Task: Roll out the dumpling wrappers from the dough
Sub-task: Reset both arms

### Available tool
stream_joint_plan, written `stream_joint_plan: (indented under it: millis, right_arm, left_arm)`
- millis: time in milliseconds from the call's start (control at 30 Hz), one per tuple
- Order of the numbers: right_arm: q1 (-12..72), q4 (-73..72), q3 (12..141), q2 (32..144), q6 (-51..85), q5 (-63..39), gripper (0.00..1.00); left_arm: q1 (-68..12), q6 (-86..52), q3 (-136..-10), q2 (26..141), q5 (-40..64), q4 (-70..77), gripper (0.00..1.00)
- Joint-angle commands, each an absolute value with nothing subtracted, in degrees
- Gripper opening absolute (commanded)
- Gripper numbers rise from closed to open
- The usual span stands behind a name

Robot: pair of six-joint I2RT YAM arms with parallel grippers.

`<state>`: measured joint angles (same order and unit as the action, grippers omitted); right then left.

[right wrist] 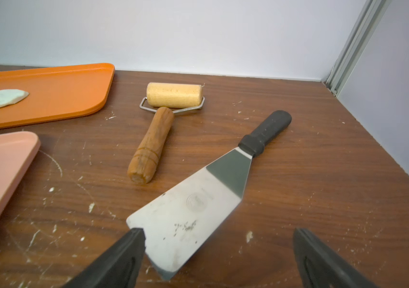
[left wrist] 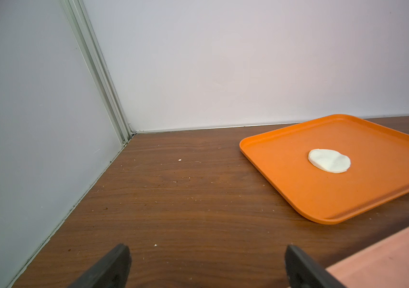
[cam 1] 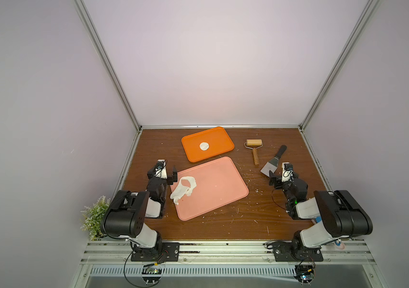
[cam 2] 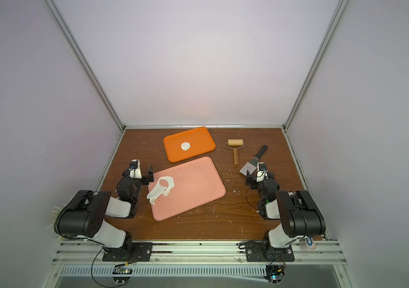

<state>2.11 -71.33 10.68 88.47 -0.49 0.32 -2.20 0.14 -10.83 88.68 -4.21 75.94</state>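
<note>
No legible text, label, brand name or number found.

Noted on the spatula (right wrist: 219,179), lying flat on the wooden table (right wrist: 323,199):
- Round stamped emblem (right wrist: 196,202) near the middle of the metal blade. Ring of fine lettering suspected; too faint and too small to read.
- Dark scrawl-like marks (right wrist: 186,226) nearer the wide end of the blade. Not decipherable as letters or figures; could be dirt or handwriting, cannot tell which.

Checked in both top views: spatula too small there to show either mark.
</note>
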Motion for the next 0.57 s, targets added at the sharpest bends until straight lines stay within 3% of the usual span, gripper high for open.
stream_joint_plan:
  millis: [0, 533]
  right_arm:
    - [1.86, -71.16, 13.55, 87.15, -0.84, 2.22, 0.99]
    - [1.97, -71.84, 13.35, 87.15, -1.69, 0.14, 0.99]
  left_arm:
    - [-1.52, -0.49, -11.21, 89.04, -4.66, 76.97, 1.00]
    - [-1.54, -0.50, -11.16, 89.03, -4.71, 76.94, 1.00]
